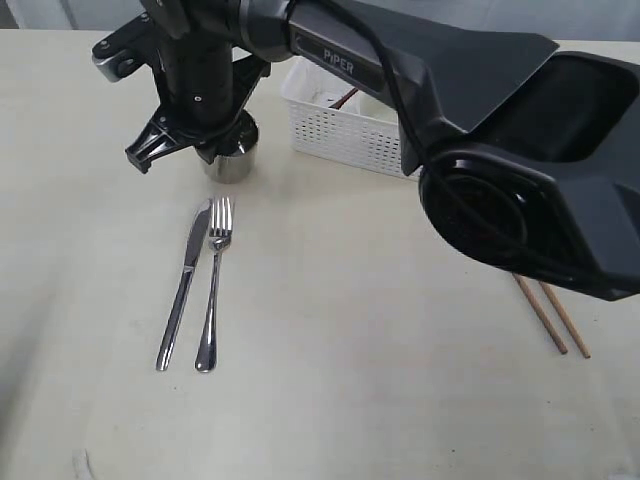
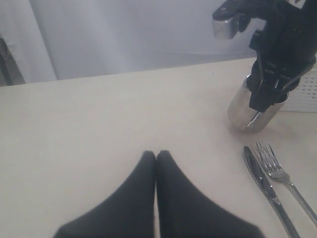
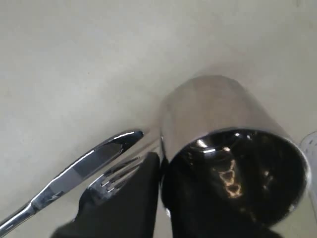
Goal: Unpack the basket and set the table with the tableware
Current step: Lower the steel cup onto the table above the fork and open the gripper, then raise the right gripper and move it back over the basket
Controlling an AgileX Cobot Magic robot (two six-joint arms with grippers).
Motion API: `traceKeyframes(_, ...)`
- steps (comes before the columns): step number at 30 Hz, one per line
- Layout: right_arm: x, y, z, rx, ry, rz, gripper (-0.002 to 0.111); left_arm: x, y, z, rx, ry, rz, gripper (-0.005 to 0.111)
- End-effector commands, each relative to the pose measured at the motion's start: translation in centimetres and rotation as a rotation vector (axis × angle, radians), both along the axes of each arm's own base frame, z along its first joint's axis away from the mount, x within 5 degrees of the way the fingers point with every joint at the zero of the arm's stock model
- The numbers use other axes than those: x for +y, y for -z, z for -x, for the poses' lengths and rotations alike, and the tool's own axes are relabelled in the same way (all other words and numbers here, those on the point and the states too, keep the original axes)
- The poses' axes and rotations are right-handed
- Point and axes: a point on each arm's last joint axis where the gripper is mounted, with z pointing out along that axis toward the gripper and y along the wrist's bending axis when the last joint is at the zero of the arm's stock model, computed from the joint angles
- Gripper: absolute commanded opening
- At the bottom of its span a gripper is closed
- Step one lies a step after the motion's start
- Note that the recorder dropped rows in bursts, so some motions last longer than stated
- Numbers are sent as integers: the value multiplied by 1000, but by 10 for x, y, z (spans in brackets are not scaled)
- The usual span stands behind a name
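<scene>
Steel cup [image 3: 213,114] wall stands pinched between the right gripper's [image 3: 160,168] jaws.

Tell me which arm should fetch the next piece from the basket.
Right, probably. The right gripper pinches the rim of the steel cup, which hangs tilted just beside the basket, so it only needs to set the cup down and swing over. The left gripper sits shut, farther from the basket.

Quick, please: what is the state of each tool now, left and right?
Left tool: closed, holding nothing.
Right tool: closed on the rim of the steel cup.
</scene>
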Motion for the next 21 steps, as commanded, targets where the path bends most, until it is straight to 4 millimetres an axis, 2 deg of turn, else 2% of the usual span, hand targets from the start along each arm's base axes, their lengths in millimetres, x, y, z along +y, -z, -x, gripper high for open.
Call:
traceKeyframes(1,-2,-2,-2,0,-3,-8,23,0,0,0,-9,-2,0,0)
traceKeyframes(3,-1,4,-3,7,-3,-1,28,0,0,0,-9,-2,0,0)
traceKeyframes(7,-1,13,-4,15,-3,16,29,0,0,0,-9,-2,0,0)
traceKeyframes(21,-4,12,-10,-59,-6,60,29,0,0,0,-9,-2,0,0)
